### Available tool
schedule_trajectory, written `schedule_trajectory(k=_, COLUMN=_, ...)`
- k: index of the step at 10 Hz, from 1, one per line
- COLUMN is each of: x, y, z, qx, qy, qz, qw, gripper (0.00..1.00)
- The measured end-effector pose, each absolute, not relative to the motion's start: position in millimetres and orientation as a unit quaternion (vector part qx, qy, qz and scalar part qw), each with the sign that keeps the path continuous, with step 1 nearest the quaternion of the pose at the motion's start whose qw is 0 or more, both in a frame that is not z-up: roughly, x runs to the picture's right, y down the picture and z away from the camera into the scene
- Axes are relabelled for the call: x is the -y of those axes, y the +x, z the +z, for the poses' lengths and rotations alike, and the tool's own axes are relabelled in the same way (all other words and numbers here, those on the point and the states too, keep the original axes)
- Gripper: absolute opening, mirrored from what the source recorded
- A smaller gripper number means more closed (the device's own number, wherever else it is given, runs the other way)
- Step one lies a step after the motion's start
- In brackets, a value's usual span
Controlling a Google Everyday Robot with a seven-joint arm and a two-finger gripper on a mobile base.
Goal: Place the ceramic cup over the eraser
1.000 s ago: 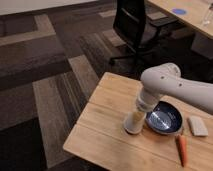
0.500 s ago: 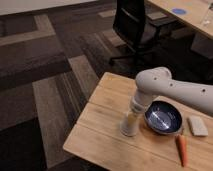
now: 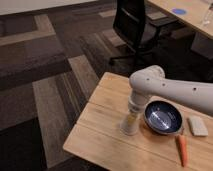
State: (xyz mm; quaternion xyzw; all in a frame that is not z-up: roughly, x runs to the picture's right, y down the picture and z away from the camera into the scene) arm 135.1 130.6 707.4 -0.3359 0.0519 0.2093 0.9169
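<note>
The ceramic cup (image 3: 129,127) is off-white and stands mouth down on the wooden table (image 3: 100,135), just left of the dark blue bowl (image 3: 162,118). My gripper (image 3: 131,118) points straight down from the white arm (image 3: 165,90) and is opening at the cup's upper end. The cup's rim is at the table surface or just above it; I cannot tell which. The black eraser does not show; it is hidden or out of view.
A beige rectangular block (image 3: 197,126) lies right of the bowl, and an orange carrot (image 3: 182,149) lies in front of it. The table's left edge is close to the cup. A black office chair (image 3: 135,25) stands behind the table on the carpet.
The arm and the cup have shifted slightly left and down towards the table's near-left part. The bowl, block and carrot have not moved.
</note>
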Motion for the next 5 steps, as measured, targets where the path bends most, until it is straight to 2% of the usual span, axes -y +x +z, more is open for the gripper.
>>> schedule_trajectory(k=5, x=-131.0, y=136.1, z=707.8, qx=-0.053, qy=-0.336, qz=0.21, qw=0.917, gripper=0.55)
